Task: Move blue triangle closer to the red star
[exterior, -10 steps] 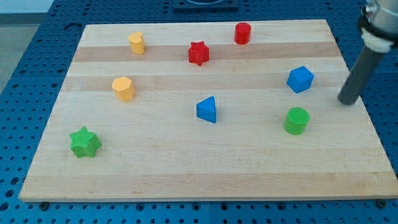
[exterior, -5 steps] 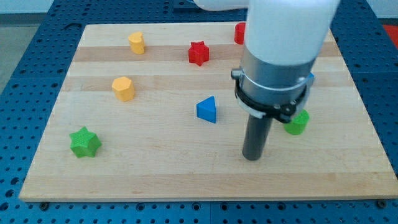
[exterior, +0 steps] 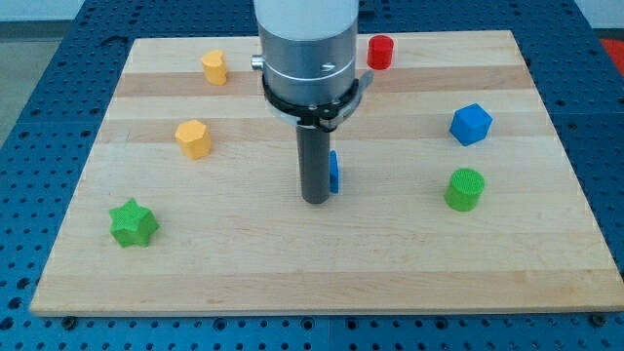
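Observation:
My tip stands on the board near its middle, right in front of the blue triangle. The rod covers most of the triangle; only a thin blue strip shows at the rod's right side. I cannot tell whether they touch. The red star is hidden behind the arm's body, toward the view's top.
A red cylinder sits at the top. A blue cube and a green cylinder are at the right. Two yellow blocks and a green star are at the left.
The arm swept from the board's right edge to the left across the lower middle. It now stands over the blue triangle and hides the red star.

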